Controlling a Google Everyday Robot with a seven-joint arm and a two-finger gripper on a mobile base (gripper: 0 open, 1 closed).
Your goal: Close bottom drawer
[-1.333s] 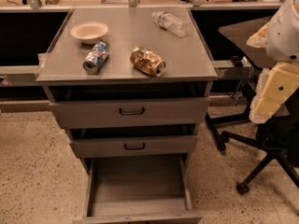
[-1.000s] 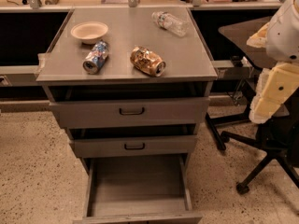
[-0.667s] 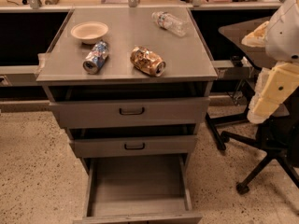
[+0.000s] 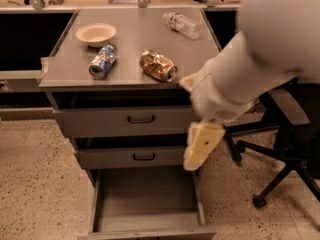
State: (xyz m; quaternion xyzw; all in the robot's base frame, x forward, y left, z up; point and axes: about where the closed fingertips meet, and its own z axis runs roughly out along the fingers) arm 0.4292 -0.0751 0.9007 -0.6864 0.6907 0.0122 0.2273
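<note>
Gripper (image 4: 202,145) hangs at the end of the white arm (image 4: 260,54), just by the right side of the cabinet (image 4: 135,41), next to the middle drawer (image 4: 132,157). I see nothing in it, and it is wide open.

Low down by the floor, the bottom drawer (image 4: 145,194) is pulled far out. Its front sits at the very bottom edge of the view, so the handle does not show.

To shut it well, I think the gripper should go down and out past that front. Then it should push flat on the middle of it, straight toward the cabinet. A push on one corner could make the drawer twist and stick. Slow near the end is best.

Above, the middle drawer and top drawer (image 4: 125,121) stick out a little. On top lie a bowl (image 4: 96,33), a blue can (image 4: 102,60), a brown can (image 4: 158,65) and a bottle (image 4: 182,25). A chair (image 4: 285,134) stands at the right.
</note>
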